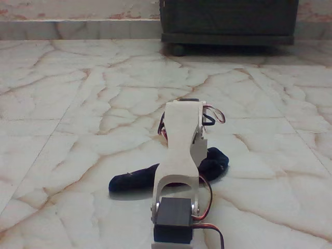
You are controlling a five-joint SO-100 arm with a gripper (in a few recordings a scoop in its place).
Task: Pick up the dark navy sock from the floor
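Dark navy sock (132,180) lies lengthwise left-to-right on floor (62,129)

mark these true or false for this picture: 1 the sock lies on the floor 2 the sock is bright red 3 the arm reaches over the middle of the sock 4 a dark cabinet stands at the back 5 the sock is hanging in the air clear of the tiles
1. True. The dark navy sock lies stretched across the floor.
2. False. It is very dark navy, almost black.
3. True. The white arm covers the sock's middle, with sock ends showing on both sides of it.
4. True. A dark wooden cabinet stands at the far edge of the tiles.
5. False. It rests flat on the tiles; whether the gripper has closed on it cannot be told, as the arm hides it.
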